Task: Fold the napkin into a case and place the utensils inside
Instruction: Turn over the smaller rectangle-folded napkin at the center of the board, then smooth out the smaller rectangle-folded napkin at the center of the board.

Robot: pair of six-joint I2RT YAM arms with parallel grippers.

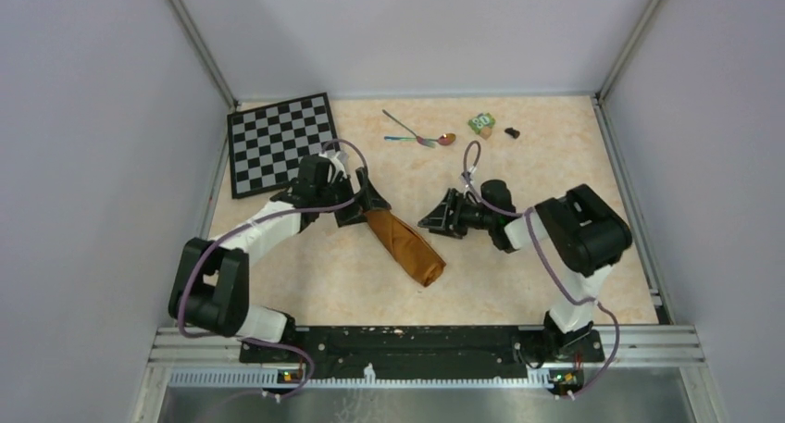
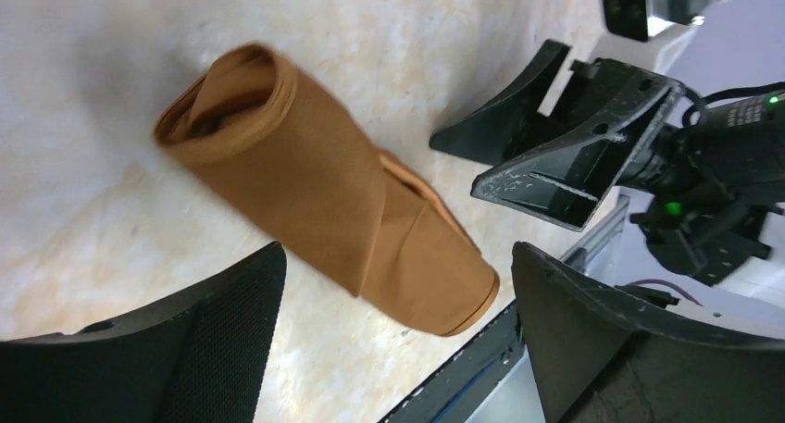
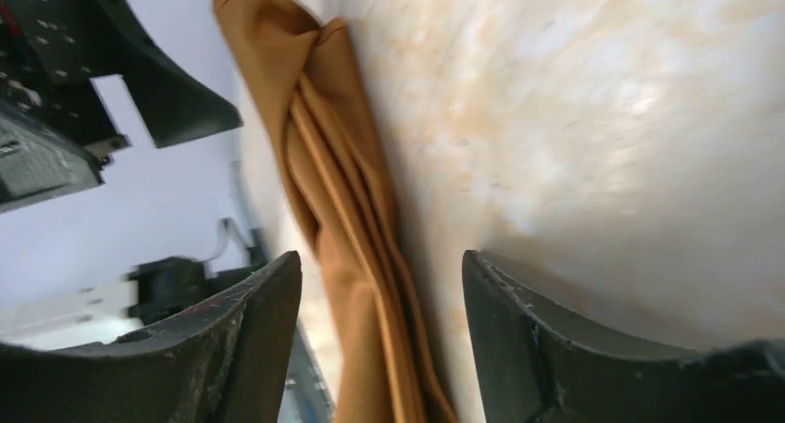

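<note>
Orange-brown satin cloth, folded into a long narrow pouch, lay slantwise on the mottled beige table. The black left gripper hung over its far end, fingers spread wide and empty, while the right gripper stood just beside it, fingers parted, holding nothing. Two rainbow-handled metal utensils lay close together, near the far edge.

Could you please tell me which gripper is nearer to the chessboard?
Left. The left gripper hovers just right of the chessboard's near corner, at the folded napkin's far end; the right gripper is farther right, beyond the napkin.
</note>
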